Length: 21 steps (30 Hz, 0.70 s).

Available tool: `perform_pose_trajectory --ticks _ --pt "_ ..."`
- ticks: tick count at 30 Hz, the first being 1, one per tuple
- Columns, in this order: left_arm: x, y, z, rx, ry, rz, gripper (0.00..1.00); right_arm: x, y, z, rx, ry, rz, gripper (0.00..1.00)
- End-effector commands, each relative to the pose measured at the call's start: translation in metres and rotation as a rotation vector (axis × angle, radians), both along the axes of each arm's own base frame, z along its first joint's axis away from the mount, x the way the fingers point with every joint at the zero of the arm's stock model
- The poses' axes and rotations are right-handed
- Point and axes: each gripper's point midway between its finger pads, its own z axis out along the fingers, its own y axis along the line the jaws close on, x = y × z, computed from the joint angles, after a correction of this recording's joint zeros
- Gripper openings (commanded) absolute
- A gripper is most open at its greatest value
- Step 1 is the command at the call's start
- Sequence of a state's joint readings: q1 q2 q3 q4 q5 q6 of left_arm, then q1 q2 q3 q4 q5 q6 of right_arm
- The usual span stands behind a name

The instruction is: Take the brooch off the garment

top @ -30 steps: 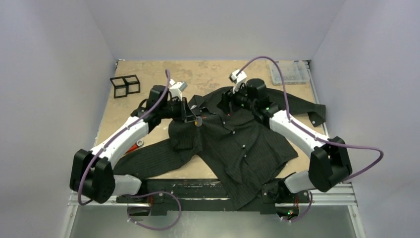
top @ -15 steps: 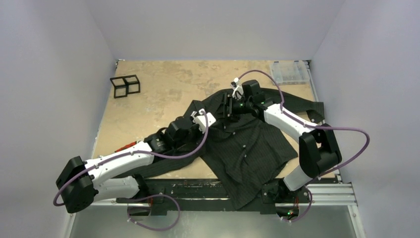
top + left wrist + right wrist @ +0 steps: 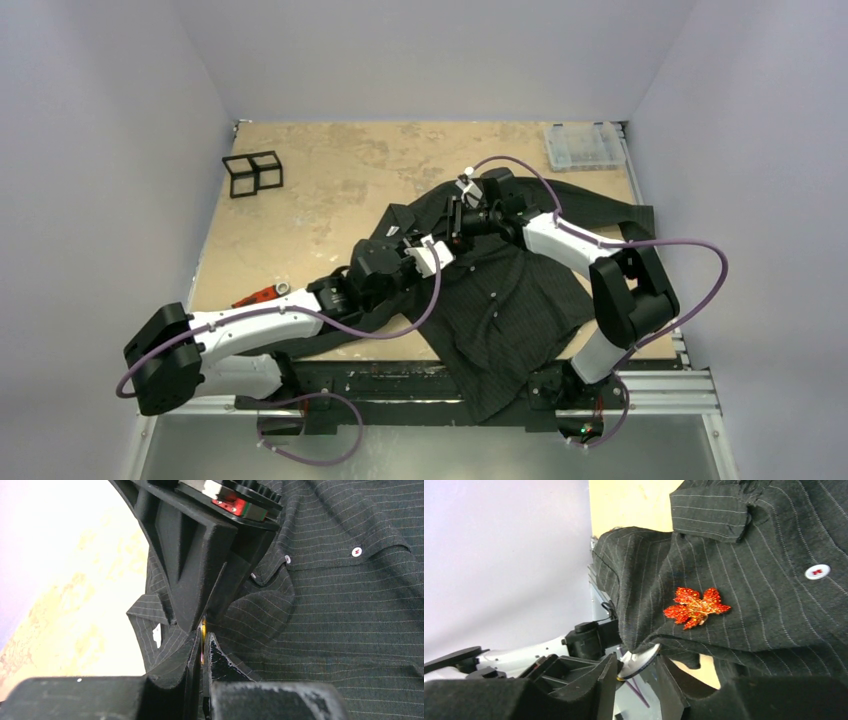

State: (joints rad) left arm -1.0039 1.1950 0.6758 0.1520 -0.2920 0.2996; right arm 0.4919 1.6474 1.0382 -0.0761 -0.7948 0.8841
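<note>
Black, one pinstriped garment (image 3: pixel 500 300), one red leaf brooch (image 3: pixel 695 608), one clear box (image 3: pixel 585 147)

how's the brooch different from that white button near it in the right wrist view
The brooch is a glittery red-orange maple leaf, while the button is a plain white disc with red thread at its centre. The brooch is clearly larger than the button. The brooch has jagged points, whereas the button has a smooth round edge. Both sit on the black pinstriped garment.
</note>
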Motion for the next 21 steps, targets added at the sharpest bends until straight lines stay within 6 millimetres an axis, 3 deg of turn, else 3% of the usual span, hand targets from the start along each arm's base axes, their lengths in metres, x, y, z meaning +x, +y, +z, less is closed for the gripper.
perform_pose_trajectory --ticks 1,9,10,13,16,18,21 --pt "0.006 -0.01 0.022 -0.046 -0.085 -0.006 0.0 -0.007 0.007 0.01 0.061 0.009 0.04 0.34" --pt "0.004 -0.018 0.012 -0.017 -0.068 -0.033 0.0 -0.01 0.007 0.013 0.074 0.017 0.055 0.03" --pt "0.001 -0.02 0.011 -0.021 -0.054 -0.049 0.07 -0.01 0.007 0.013 0.077 0.015 0.057 0.0" --pt "-0.011 -0.02 0.014 -0.068 0.003 -0.077 0.49 -0.009 0.003 0.013 0.069 0.003 0.056 0.0" --pt "-0.027 -0.007 0.029 -0.184 0.114 -0.121 0.75 -0.001 -0.005 0.007 -0.004 -0.082 0.061 0.0" --pt "-0.037 0.008 0.037 -0.261 0.257 -0.169 0.82 0.004 -0.013 0.002 -0.082 -0.172 0.079 0.0" --pt "-0.038 0.029 0.045 -0.312 0.469 -0.203 0.82 0.018 -0.027 -0.004 -0.213 -0.37 0.15 0.0"
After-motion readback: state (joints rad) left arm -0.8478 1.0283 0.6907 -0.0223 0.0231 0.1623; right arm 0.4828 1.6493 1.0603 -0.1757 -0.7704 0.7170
